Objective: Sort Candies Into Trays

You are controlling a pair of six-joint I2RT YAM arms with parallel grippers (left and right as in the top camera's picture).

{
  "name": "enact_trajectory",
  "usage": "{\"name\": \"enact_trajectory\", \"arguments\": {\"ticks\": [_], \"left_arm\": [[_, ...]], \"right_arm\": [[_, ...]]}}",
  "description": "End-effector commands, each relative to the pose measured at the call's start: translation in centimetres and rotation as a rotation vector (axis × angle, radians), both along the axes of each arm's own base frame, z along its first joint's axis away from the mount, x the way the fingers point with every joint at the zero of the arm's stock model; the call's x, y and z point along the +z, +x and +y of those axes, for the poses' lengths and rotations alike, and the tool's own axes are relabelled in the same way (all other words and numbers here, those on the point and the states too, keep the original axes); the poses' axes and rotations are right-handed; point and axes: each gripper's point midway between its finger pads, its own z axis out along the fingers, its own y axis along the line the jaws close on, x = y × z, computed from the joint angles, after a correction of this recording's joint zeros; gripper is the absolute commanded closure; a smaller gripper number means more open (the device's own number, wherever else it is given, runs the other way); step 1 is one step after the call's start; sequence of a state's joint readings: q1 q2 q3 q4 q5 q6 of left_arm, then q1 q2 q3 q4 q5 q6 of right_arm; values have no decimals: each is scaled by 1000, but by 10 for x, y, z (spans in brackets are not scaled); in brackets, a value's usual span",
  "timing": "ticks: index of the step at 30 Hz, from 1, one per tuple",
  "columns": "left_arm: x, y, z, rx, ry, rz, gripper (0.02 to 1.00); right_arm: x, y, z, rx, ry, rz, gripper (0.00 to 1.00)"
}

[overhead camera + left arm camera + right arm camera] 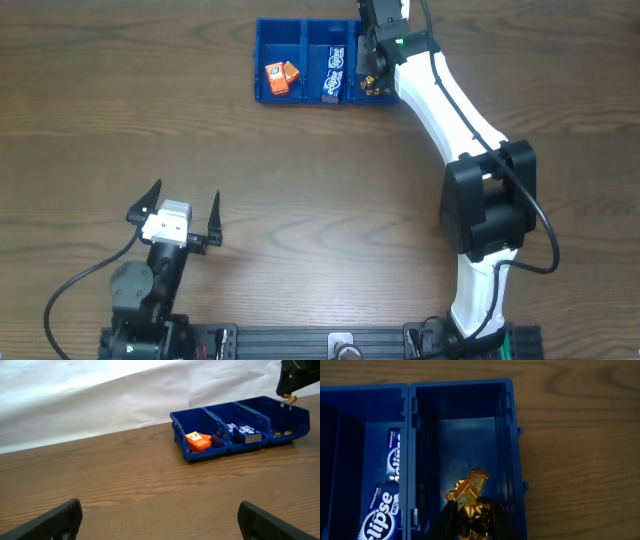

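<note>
The left gripper hangs over the wood-grain table, its two black pointed fingers spread wide with nothing between them. Farther along sits the blue plastic tray, a rigid rectangular bin split into three long compartments. The left compartment holds two orange candies (blocky, in glossy wrappers, lying against each other). The middle one holds flat, boxy mint packs, blue with white print. In the right compartment a few small gold candies lie at the end nearer the arms' bases. Above that same compartment the right gripper is pinched tight on a gold candy, its crinkled foil wrapper flaring out past the fingertips.
</note>
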State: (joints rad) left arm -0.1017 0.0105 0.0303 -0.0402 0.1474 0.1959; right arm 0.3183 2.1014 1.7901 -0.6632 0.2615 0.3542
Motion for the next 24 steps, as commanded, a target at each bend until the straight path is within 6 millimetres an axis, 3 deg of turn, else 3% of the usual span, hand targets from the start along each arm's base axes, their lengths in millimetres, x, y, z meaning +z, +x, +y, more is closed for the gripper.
{"name": "enact_trajectory", "arguments": {"ticks": [1,3,6,7,11,14,15,20,24], "left_arm": [[-17,0,-1,-3,11,44,23],[-17,0,-1,-3,11,44,23],[-17,0,-1,-3,11,44,23],[-17,0,-1,-3,11,43,23],[-17,0,-1,-3,11,43,23],[-17,0,-1,-3,11,44,23],[-17,0,-1,-3,11,43,23],[-17,0,-1,-3,11,44,23],[-17,0,-1,-4,11,44,25]], "right_arm": [[-9,0,0,-1,-19,13,752],[-12,-1,1,2,-21,20,406],[-14,-1,1,2,-23,22,134],[-14,-1,1,2,-23,22,3],[-4,0,0,-1,-18,8,3],[23,-1,-1,-1,-6,-28,3],[45,-5,-2,-1,5,-61,3],[114,-40,-9,7,25,-120,3],[143,-77,-19,7,11,-125,3]]}}
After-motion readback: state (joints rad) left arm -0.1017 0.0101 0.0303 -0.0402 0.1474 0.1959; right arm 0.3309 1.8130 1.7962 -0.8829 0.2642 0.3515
